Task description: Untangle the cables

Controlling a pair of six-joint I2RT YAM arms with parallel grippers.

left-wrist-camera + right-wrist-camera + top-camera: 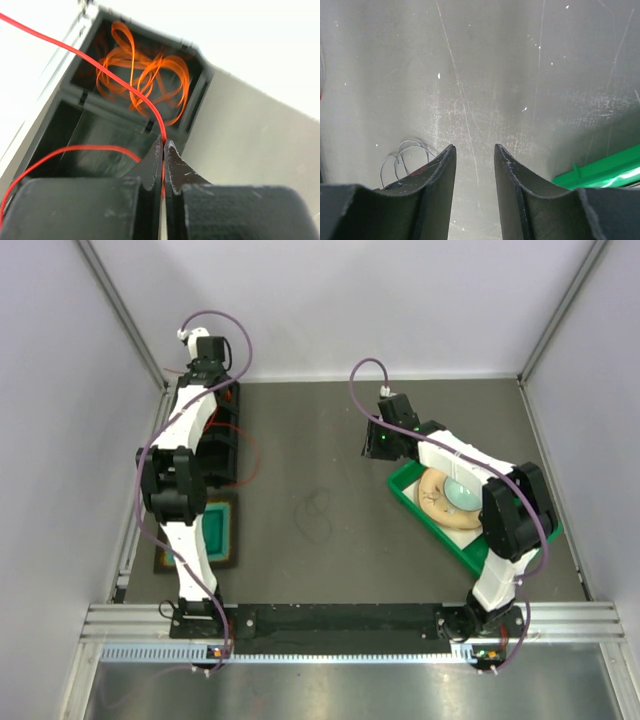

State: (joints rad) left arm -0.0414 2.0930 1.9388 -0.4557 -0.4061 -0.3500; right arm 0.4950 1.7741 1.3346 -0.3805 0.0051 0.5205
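In the left wrist view, my left gripper [164, 145] is shut on a thin red cable [116, 76]. It hangs just in front of a black compartment box [200, 95]. The cable runs from the jaws up to the far left, and another stretch [85, 148] of it loops back low on the left. A tangle of orange cables [150, 75] lies in the box's far compartment. From above, the red cable [256, 455] arcs out beside the box [226, 445]. A thin dark cable [318, 515] lies looped mid-table. My right gripper [475, 146] hovers open over bare table, the dark cable [402, 152] left of its fingers.
A green tray [405, 488] with a beige item [437, 502] and a pale blue round thing [462, 490] sits under the right arm; its edge [600, 170] shows in the right wrist view. A teal container [218, 530] on a dark mat lies near left. Walls enclose the table.
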